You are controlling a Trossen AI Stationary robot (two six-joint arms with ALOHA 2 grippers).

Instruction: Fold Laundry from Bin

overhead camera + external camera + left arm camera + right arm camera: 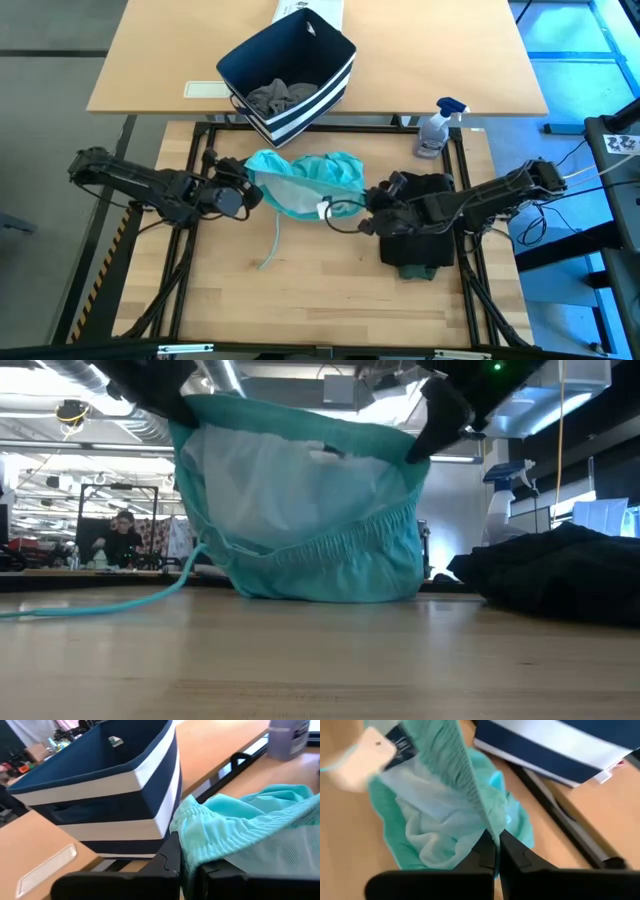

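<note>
The surface (330, 290) is carrying the navy striped bin (290, 75) at upper centre of the high view, grey laundry (280, 95) lying inside it. A dark pile (420, 240) is sitting at centre right. The teal piece (305, 180) is hanging at mid-frame between both arms — its white tag (362, 752) is showing, the print too blurred to read. The left jaws (250, 192) are clamping shut on its waistband, arm reaching in high from the left; the right jaws (365, 212) are pinching the opposite edge, fully closed.
</note>
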